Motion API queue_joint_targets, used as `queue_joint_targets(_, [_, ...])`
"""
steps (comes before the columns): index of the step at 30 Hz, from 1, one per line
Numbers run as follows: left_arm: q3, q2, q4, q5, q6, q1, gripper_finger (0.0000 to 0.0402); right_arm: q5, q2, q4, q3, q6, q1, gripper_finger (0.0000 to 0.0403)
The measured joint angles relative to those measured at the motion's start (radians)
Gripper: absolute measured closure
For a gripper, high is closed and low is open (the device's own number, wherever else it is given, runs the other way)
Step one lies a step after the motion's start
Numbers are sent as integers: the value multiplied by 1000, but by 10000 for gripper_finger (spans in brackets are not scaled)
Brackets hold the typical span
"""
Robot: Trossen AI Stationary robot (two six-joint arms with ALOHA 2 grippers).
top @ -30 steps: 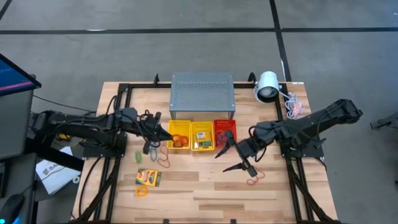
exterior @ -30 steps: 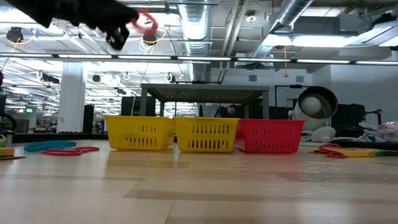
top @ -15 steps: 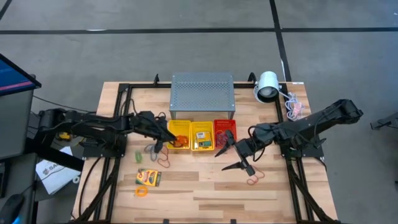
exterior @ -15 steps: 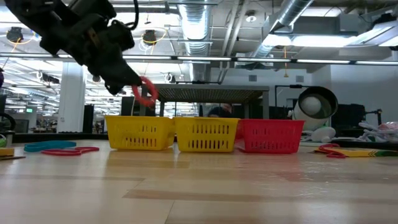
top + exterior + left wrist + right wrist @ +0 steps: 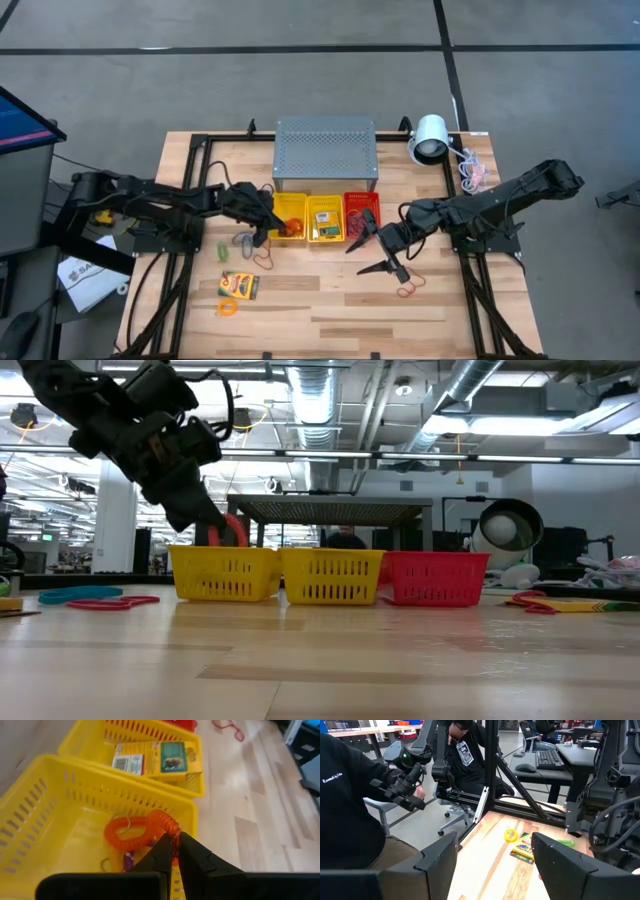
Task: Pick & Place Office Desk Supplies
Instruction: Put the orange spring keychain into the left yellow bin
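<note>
left tool [image 5: 172, 851] is pinched tight on an orange coil band [image 5: 167, 827], hanging it down inside the left yellow basket [image 5: 45, 795], w/ the tool tip right at the rim; low view shows the band [image 5: 232, 532] just dipping behind that basket's front. a 2nd orange coil [image 5: 122, 831] already lies on the basket floor, touching the held one or nearly so, can't tell which. the band hangs inside the basket's walls, so if the tool lets go here it should drop in. main risk imo: coils are springy, so it may snag on a finger or hook the coil below & drag it up when the arm pulls away. tool pressing lower could shove the light mesh basket against the middle yellow basket [image 5: 150, 740], which holds a yellow-green card box [image 5: 160, 762]. right tool [image 5: 380, 252] hangs spread wide, holding nothing, just in front of the red basket [image 5: 362, 215], w/ a red band [image 5: 405, 290] on the bench near it; low risk there unless it drops and knocks the basket. other supplies wait on the bench left of the baskets: a card box [image 5: 239, 286], an orange loop [image 5: 228, 308], a green loop [image 5: 223, 249].
</note>
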Motion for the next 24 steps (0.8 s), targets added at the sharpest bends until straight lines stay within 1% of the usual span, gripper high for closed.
queue_joint_targets(6, [0,25,-1,-13,0,0,385,0,0,-1,0,0,0,159])
queue_joint_targets(12, [0,25,3,-83,-4,1,383,0,1,-1,0,0,1,159])
queue_joint_targets(15, [0,25,4,-91,-9,9,379,0,1,-1,0,6,1,159])
queue_joint_targets(18, [0,25,6,-90,-24,22,361,0,1,-2,0,8,1,159])
queue_joint_targets(24, [0,24,29,-82,-24,21,293,-1,1,-3,0,9,1,159])
